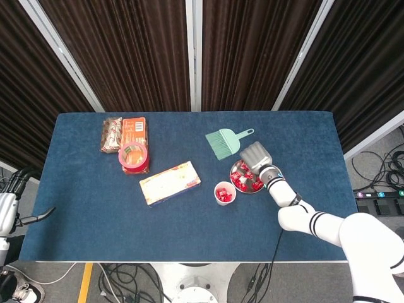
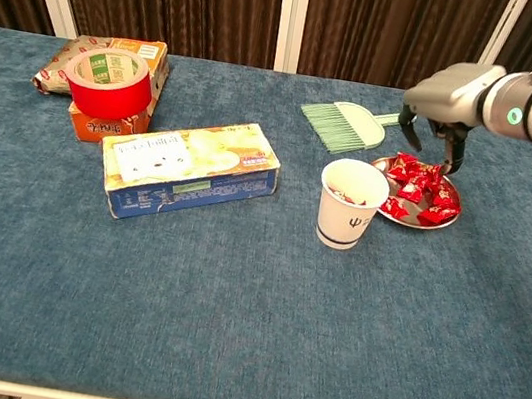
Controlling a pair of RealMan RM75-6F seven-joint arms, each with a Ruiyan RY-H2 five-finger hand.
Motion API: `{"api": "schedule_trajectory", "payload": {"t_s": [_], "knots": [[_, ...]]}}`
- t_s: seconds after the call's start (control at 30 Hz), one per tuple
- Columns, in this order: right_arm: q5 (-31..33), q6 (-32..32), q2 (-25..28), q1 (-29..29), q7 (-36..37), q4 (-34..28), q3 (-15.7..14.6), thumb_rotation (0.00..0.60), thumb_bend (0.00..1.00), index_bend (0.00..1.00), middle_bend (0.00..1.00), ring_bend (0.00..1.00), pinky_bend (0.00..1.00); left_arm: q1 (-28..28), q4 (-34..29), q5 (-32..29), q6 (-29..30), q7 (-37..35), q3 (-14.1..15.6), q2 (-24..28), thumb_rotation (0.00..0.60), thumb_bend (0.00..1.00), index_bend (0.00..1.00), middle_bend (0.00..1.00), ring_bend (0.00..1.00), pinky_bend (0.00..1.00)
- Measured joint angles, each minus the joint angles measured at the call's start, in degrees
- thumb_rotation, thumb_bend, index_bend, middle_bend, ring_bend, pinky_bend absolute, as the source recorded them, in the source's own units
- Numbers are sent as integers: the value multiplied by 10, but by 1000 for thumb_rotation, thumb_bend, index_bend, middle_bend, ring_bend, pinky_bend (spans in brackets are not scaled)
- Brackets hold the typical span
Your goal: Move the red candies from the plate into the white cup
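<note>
The white cup (image 1: 225,192) (image 2: 350,205) stands upright just left of the metal plate (image 1: 247,192) (image 2: 454,207) and has red candies inside. Several red candies (image 1: 243,179) (image 2: 418,188) lie piled on the plate. My right hand (image 1: 255,156) (image 2: 446,98) hovers over the plate's far side, palm down, fingers (image 2: 452,154) apart and pointing at the candies, holding nothing. My left hand (image 1: 9,210) hangs off the table's left edge with its fingers spread, empty; it shows in the head view only.
A green brush (image 1: 226,142) (image 2: 344,127) lies just behind the plate and cup. A yellow-and-blue box (image 1: 169,183) (image 2: 188,167) sits left of the cup. A red tape roll (image 1: 133,156) (image 2: 109,82) on an orange box and a snack pack (image 1: 112,134) occupy the far left.
</note>
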Motion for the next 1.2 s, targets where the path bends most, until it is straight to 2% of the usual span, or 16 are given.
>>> {"api": "schedule_trajectory", "payload": {"t_s": [0.17,0.57,0.77,1.0,1.2], "knots": [[-13,-22,-24,3,4,36,-4,600,98,469,1000,1000,1000,0,4,0,-1,-2,0,-2,241,91,166,155,99,203],[-6,-49,-50,3,4,77,-16,600,101,484,1000,1000,1000,1,15,-2,-3,-8,0,-6,237,91,166,155,99,203],[-2,-60,-62,3,5,94,-19,600,101,489,1000,1000,1000,0,20,0,-4,-13,2,-6,174,92,166,156,99,203],[-2,-65,-72,4,10,101,-19,600,116,520,1000,1000,1000,1,23,2,-3,-18,3,-7,162,92,166,155,99,203],[6,-69,-73,6,7,104,-22,600,158,594,1000,1000,1000,0,24,3,-2,-19,2,-7,160,92,166,155,99,204]]}}
